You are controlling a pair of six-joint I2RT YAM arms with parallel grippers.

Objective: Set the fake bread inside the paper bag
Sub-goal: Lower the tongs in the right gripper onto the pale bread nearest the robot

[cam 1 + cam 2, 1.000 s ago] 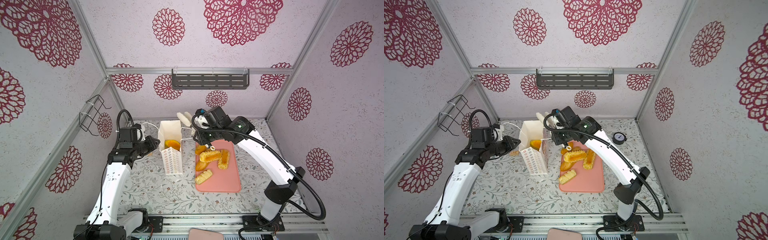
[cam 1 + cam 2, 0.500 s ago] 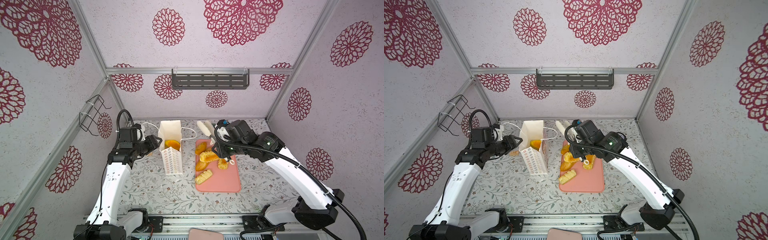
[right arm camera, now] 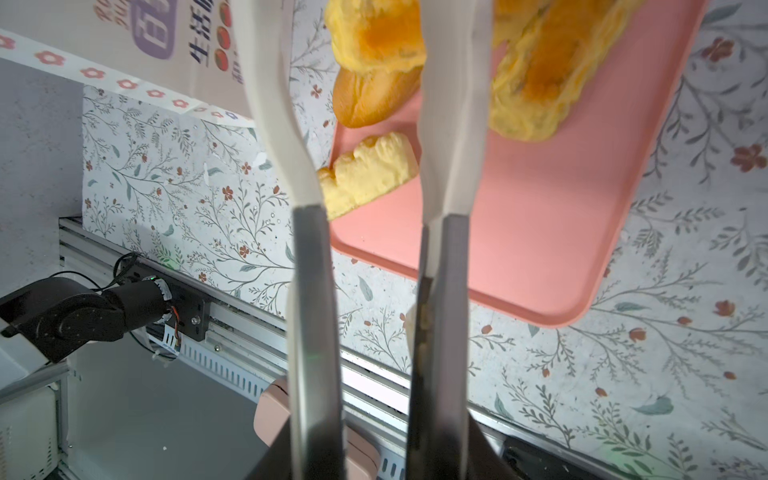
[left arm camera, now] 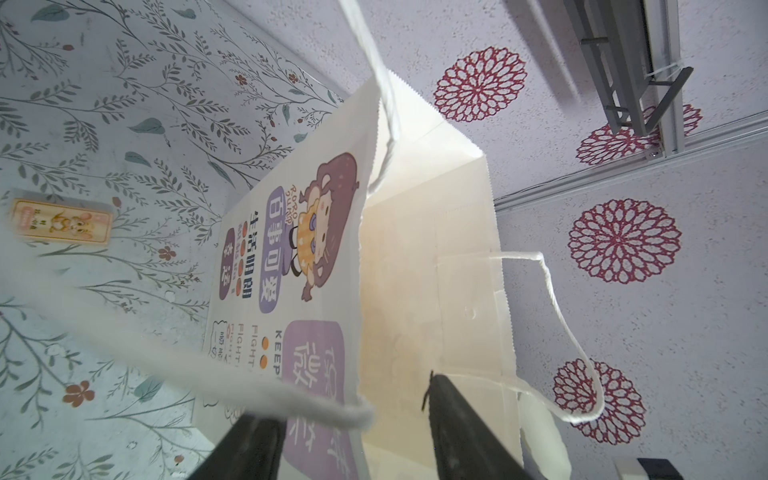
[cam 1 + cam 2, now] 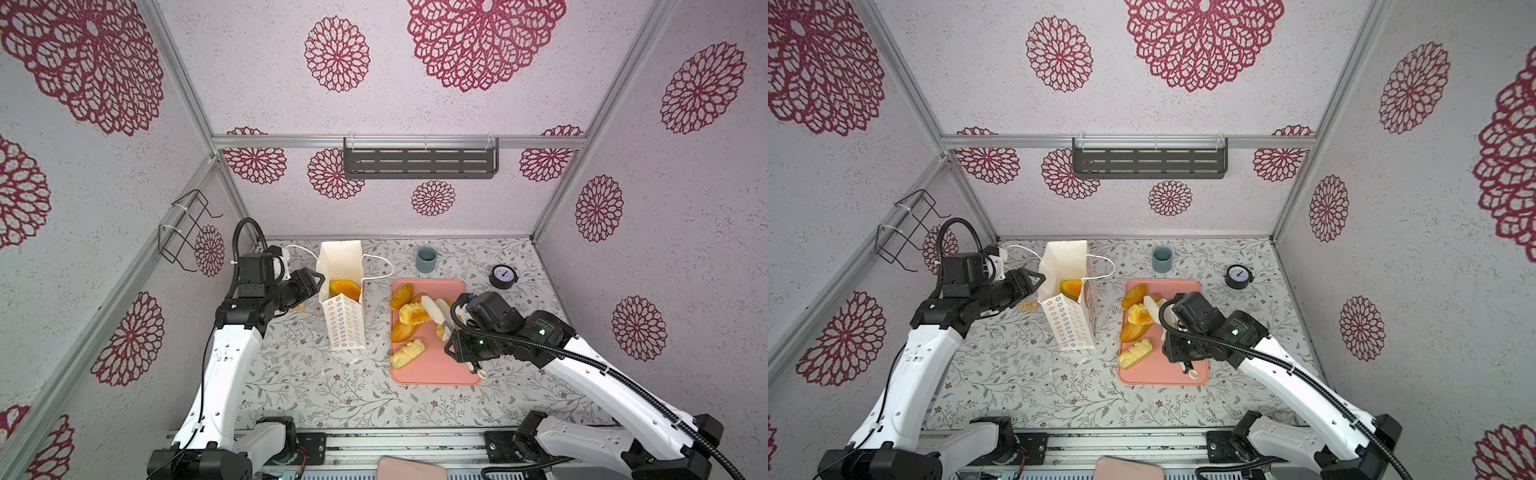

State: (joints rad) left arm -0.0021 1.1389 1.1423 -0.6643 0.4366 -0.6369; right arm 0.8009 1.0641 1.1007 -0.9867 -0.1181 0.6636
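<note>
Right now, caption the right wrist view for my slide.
Right end effector gripping white tongs, arms apart, over fake bread on the pink tray, paper bag alongside.

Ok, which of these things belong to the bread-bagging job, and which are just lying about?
Job: paper bag, fake bread on the pink tray, one piece inside the bag, white tongs in the right gripper.
Lying about: grey-blue cup, round dial, small card beside the bag, wall shelf.
</note>
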